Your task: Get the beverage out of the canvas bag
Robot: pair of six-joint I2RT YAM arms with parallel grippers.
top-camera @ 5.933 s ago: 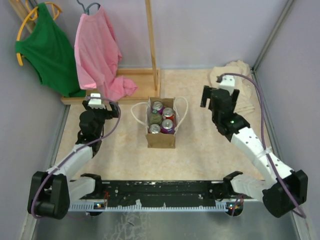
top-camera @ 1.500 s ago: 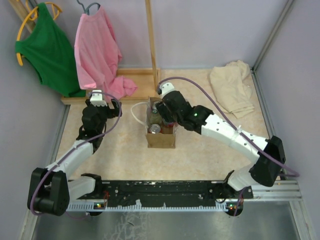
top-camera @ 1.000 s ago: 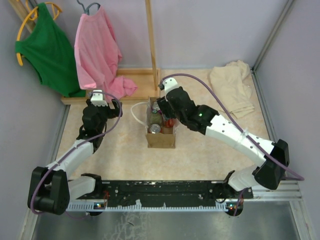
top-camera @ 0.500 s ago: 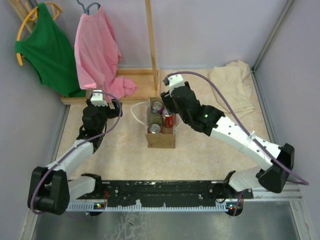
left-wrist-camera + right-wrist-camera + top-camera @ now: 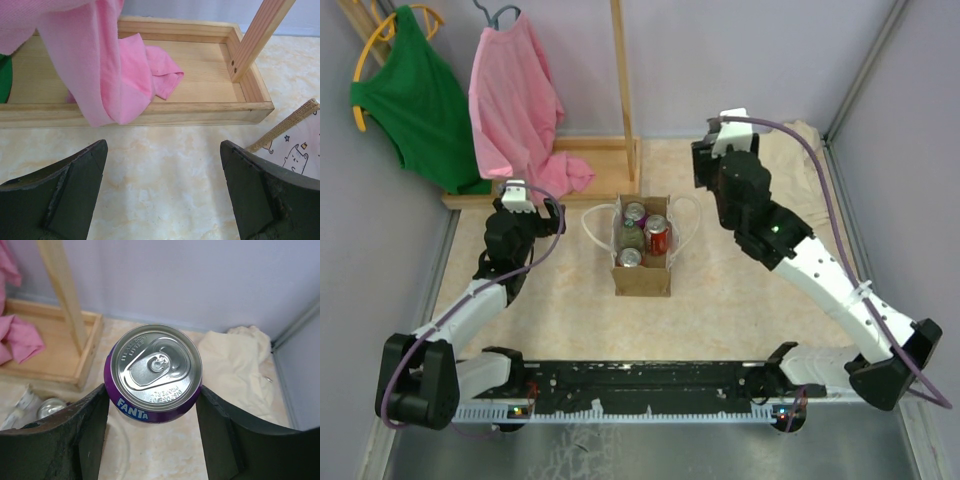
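Now | right end effector (image 5: 151, 405) pinching purple Fanta can (image 5: 152, 371) upright by its sides, toward counter's far edge, clear of canvas bag (image 5: 642, 274): extraction looks done | left end effector (image 5: 162, 170) spread, empty

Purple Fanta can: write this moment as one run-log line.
right pincer: shut on purple Fanta can | can: outside canvas bag | bag: other cans inside | left pincer: open, empty

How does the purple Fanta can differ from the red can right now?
The purple Fanta can is gripped in the right hand, away from the canvas bag; the red can sits inside the bag. The Fanta can's body is purple, the other's red. Both are drink cans with silver tops.
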